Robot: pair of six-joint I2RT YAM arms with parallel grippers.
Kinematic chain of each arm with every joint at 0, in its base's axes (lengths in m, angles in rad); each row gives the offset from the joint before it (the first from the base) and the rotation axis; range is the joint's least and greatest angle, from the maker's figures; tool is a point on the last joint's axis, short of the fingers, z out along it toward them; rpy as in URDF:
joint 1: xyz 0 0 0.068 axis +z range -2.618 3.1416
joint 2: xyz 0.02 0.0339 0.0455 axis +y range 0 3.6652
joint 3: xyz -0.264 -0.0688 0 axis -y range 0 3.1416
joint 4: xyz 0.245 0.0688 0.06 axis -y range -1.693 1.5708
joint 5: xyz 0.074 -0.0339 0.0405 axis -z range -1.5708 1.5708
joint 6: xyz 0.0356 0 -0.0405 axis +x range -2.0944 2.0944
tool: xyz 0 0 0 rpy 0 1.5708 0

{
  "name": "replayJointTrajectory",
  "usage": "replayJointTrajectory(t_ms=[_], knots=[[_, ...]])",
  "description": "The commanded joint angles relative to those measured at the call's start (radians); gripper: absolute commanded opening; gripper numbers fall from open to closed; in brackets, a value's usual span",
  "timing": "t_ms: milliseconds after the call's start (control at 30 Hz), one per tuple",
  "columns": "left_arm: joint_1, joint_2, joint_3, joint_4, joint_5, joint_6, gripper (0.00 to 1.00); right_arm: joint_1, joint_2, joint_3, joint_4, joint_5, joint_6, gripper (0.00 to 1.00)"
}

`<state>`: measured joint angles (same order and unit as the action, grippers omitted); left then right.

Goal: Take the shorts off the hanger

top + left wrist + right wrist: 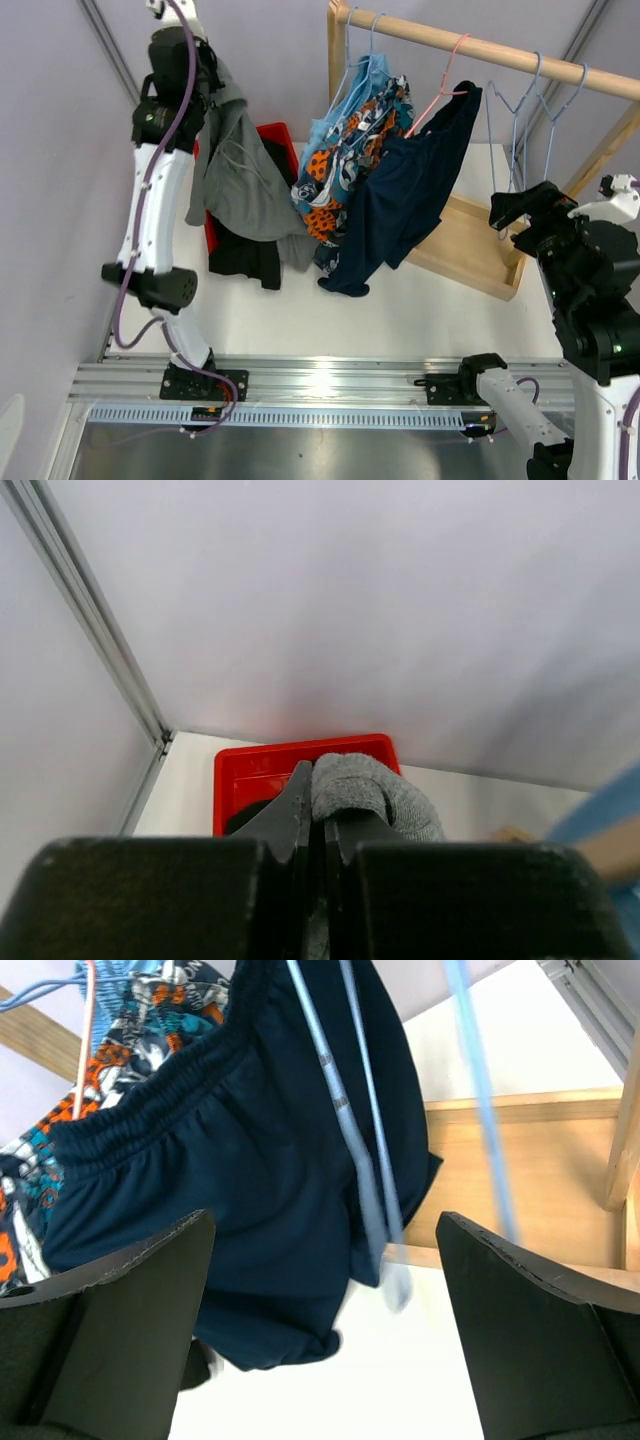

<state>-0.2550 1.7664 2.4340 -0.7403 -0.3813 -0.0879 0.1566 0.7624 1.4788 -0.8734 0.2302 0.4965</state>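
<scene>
— Where are the shorts?
— Navy shorts (250,1210) and a patterned pair (345,160) hang from the wooden rack (480,47). Grey shorts (240,180) dangle left of the rack, clamped in the left pincer (318,780).
— And the right pincer (325,1218)?
— Spread wide beside the rack, facing the navy shorts.

Before you: grey shorts (240,180), a black pair (245,260) and a red bin (280,140); on the pale wooden rail (480,46), a pair patterned in orange, blue and white (345,165), plain navy shorts (400,205), a pink hanger (86,1020), light blue wire hangers (380,1220).
</scene>
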Motion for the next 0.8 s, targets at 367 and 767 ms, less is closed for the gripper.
replayJointTrajectory(t_ms=[367,767], knots=[[0.076,0.041,-0.286,0.076,0.075,-0.141,0.99,-0.003,-0.061,0.11,0.169,-0.323,-0.035,0.99],[-0.092,-0.733,-1.124,0.185,0.079,-0.147,0.99,0.021,0.288,0.262,0.363,-0.47,0.005,0.98]])
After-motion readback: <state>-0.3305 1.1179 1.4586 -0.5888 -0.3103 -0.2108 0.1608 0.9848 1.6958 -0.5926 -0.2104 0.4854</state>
